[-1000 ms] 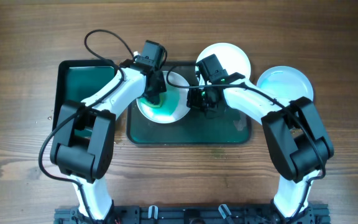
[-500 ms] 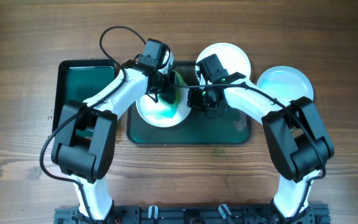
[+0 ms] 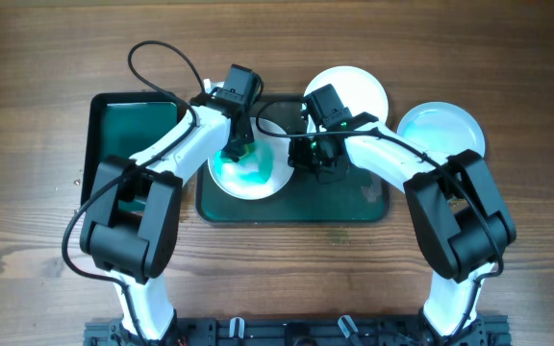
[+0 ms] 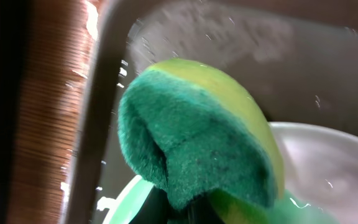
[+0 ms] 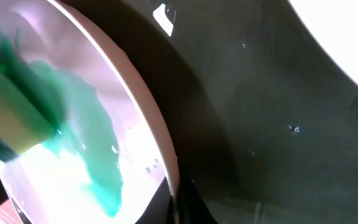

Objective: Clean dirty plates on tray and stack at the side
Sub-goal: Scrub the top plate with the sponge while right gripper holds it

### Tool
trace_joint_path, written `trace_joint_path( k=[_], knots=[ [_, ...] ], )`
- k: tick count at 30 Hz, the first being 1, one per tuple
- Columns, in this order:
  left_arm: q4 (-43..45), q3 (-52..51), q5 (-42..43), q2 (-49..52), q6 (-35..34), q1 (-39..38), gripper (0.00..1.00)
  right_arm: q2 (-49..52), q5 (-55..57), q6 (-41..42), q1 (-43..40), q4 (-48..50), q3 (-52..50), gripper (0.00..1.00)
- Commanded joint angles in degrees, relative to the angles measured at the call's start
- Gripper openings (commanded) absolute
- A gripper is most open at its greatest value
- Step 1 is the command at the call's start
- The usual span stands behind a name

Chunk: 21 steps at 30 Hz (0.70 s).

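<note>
Overhead: left claw (image 3: 235, 150) clamps sponge (image 4: 197, 143) on smeared plate (image 3: 253, 178); right claw (image 3: 302, 154) pinches its rim, inside tray (image 3: 354, 204).

This looks like a robot lab bench: my two arms (image 3: 133, 211) rise from a black mounting rail (image 3: 287, 332) at the bottom of the frame, over a wood-grain table (image 3: 37, 58) set with a dark-green tray (image 3: 344, 207) and white plates (image 3: 440, 130).
</note>
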Motion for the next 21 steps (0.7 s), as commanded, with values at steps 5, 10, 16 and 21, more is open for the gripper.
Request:
trace_joint_path(
  k=[5, 10, 16, 21],
  knots=[
    [-4.8, -0.1, 39.2, 0.9, 14.9, 0.3, 0.04, 1.2, -3.4, -2.0, -0.1, -0.5, 0.7, 0.04],
    [-3.0, -0.1, 38.3, 0.9, 14.6, 0.1, 0.04, 1.2, -6.6, -2.2, -0.1, -2.6, 0.7, 0.04],
    [2.4, -0.1, 27.2, 1.0, 14.1, 0.1, 0.04, 1.2, -6.8, -2.8, 0.0, -3.0, 0.7, 0.04],
    [3.1, -0.1, 12.1, 1.5, 9.6, 0.2, 0.04, 1.2, -6.7, -3.2, 0.0, -3.0, 0.7, 0.04]
  ],
)
